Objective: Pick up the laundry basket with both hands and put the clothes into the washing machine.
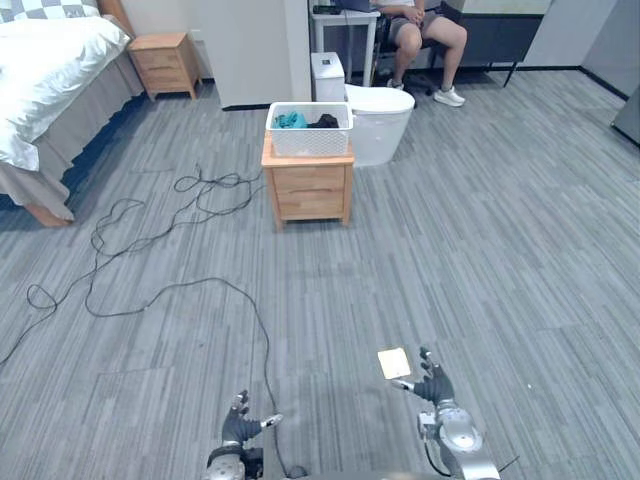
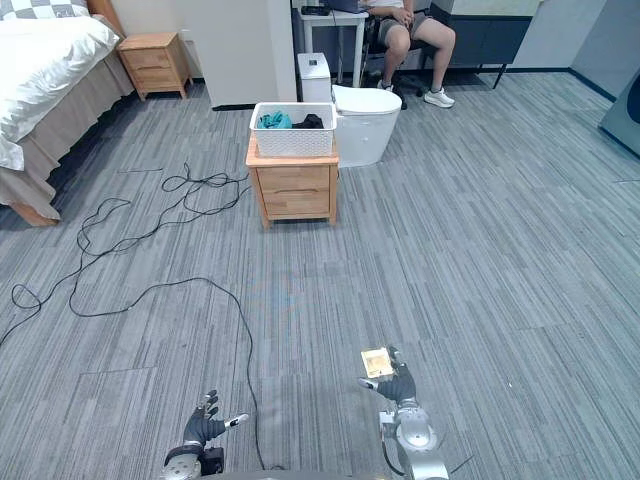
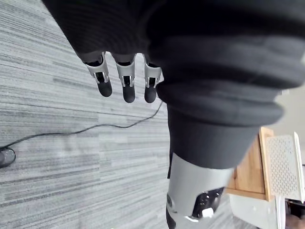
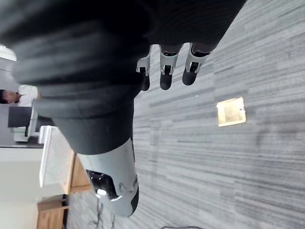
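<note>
White basket (image 1: 310,138) sits on a wooden nightstand (image 1: 311,192), covering its top edge to edge, with teal and black clothes (image 1: 304,121) inside. A white toilet (image 1: 382,125) stands just behind the nightstand's right rear corner. Left hand (image 1: 240,426) and right hand (image 1: 434,386) hang low over the grey floor (image 1: 480,250), well apart from the basket, empty, fingers straight. A yellow square (image 1: 394,362) lies just beside the right hand.

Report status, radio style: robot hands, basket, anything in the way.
Both open, empty: left robot hand, right robot hand. Untouched: laundry basket on wooden nightstand ahead. By right robot hand, tan floor square.
</note>
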